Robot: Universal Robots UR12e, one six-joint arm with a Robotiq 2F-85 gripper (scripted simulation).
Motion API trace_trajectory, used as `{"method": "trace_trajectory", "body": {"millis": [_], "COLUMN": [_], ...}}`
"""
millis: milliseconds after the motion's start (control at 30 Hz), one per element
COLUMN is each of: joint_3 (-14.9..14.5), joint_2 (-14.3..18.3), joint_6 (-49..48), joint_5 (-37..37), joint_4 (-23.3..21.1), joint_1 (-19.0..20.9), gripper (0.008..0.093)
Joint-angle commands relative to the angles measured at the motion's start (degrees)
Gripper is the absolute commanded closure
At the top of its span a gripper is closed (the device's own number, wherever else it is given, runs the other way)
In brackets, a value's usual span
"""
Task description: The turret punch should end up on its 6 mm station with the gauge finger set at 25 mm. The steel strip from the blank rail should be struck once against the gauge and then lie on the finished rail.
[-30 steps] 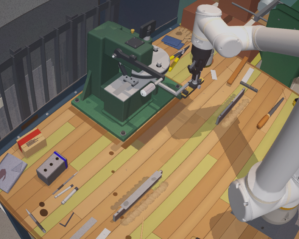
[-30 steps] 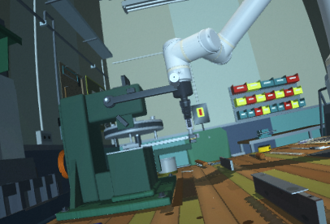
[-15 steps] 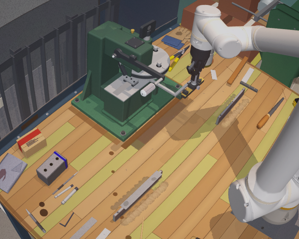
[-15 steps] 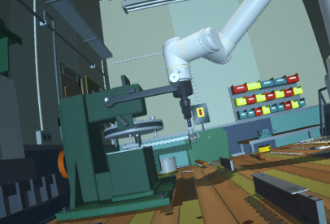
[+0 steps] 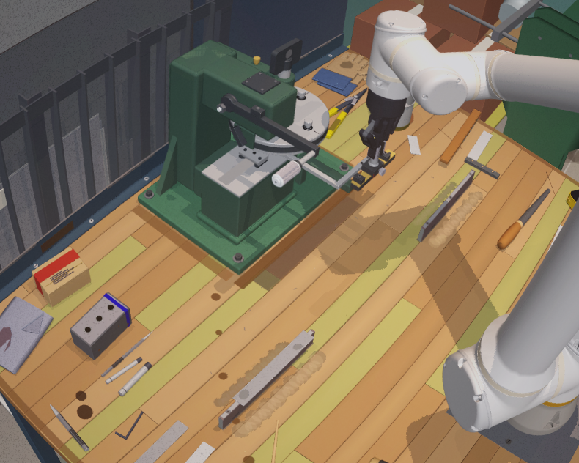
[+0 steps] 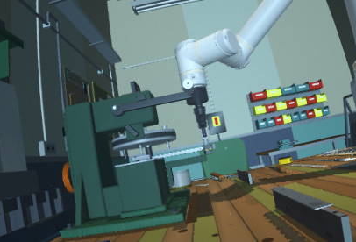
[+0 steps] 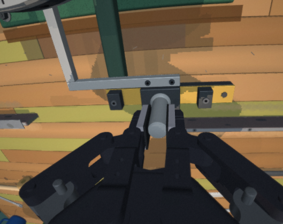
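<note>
My gripper (image 7: 156, 118) points down at the right side of the green turret punch (image 5: 230, 149), closed. The grey round knob (image 7: 159, 115) of the gauge slider is held in it, above a dark block on the yellow scale bar (image 7: 171, 96). An L-shaped grey gauge finger (image 7: 72, 80) runs from that block back toward the punch table. The round turret disc (image 5: 307, 117) sits under the punch head, and the lever with a white handle (image 5: 286, 173) points forward. One rail with a steel strip (image 5: 267, 376) lies near the front edge of the bench, and a dark rail (image 5: 445, 205) lies to the right.
The punch's green base edge (image 7: 110, 40) lies just beyond the scale bar. Yellow-handled pliers (image 5: 342, 112), a wooden stick (image 5: 459, 137) and a file (image 5: 522, 219) lie on the right. A drilled grey block (image 5: 100, 324), pens and a red-topped box (image 5: 60, 276) sit at the left.
</note>
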Motion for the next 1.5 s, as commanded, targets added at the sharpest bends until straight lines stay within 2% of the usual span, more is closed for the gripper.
{"method": "trace_trajectory", "body": {"millis": [0,1467], "joint_3": [0.1,0.4], "joint_2": [0.0,-0.4], "joint_6": [0.0,1.5], "joint_5": [0.3,0.3], "joint_4": [0.2,0.2], "joint_1": [0.2,1.6], "gripper": [0.0934,0.0934]}}
